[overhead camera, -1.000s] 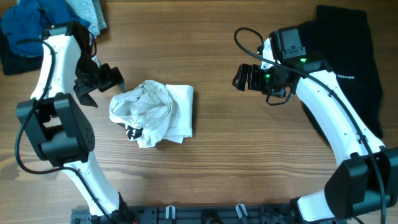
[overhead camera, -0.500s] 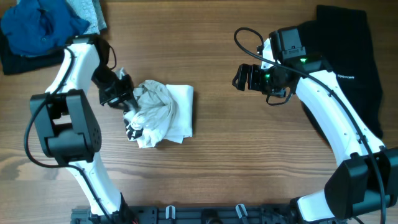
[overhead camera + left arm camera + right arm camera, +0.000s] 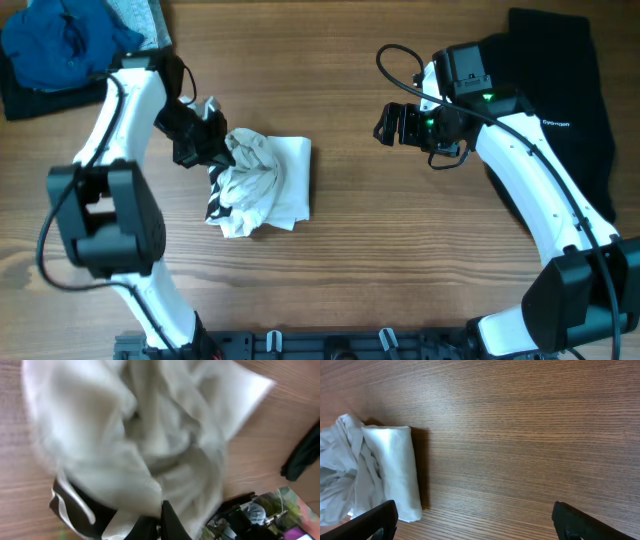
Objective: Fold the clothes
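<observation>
The clothes [image 3: 262, 180], a crumpled white T-shirt with a black-and-white striped part [image 3: 215, 205], lie left of the table's centre. My left gripper [image 3: 213, 140] is shut on the shirt's upper left edge, and a bit of white fabric sticks up past it. White folds [image 3: 150, 440] fill the left wrist view, with the dark fingers [image 3: 167, 522] pinched together at the bottom. My right gripper [image 3: 388, 124] hangs open over bare wood to the right of the shirt, which shows at the left edge [image 3: 380, 470] of the right wrist view.
A black garment with a small white logo [image 3: 565, 110] lies at the right edge under the right arm. Blue and grey folded garments [image 3: 70, 40] sit on a dark piece at the top left corner. A black rail [image 3: 330, 345] runs along the front edge.
My left gripper came in from the left onto the shirt's edge and shut on it. It is still at about the same height. The right arm has not moved.
</observation>
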Tool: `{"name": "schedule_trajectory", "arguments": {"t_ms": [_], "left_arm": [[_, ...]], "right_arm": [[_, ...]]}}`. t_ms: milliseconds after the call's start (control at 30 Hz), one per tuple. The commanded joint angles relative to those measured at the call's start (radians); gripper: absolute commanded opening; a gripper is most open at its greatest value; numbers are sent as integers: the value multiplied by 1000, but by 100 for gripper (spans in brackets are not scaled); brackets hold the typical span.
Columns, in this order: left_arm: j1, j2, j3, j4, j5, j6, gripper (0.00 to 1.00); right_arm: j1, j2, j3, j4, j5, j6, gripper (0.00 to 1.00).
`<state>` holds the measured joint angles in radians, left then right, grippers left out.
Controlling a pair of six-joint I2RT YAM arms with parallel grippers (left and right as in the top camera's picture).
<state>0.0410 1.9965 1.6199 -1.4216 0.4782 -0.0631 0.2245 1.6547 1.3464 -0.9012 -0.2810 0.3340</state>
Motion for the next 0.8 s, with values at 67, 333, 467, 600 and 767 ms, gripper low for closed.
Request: {"name": "schedule_trajectory", "arguments": {"t_ms": [67,333,467,600,767], "left_arm": [[-58,-39,15,-26,31,26,4],[-243,-6,15,-19,18,26,30],[-296,3,15,-8,5,26,32],[-310,3,22,33,-26,-18,35],[-251,3,68,54,-161,-151,40]], "right_arm": [[5,6,2,0,-12,-20,100],[5,6,2,-4,-12,-19,100],[5,6,2,-3,-12,-20,100],[5,6,2,-3,-12,-20,100],[5,6,2,-3,-12,-20,100]]}}
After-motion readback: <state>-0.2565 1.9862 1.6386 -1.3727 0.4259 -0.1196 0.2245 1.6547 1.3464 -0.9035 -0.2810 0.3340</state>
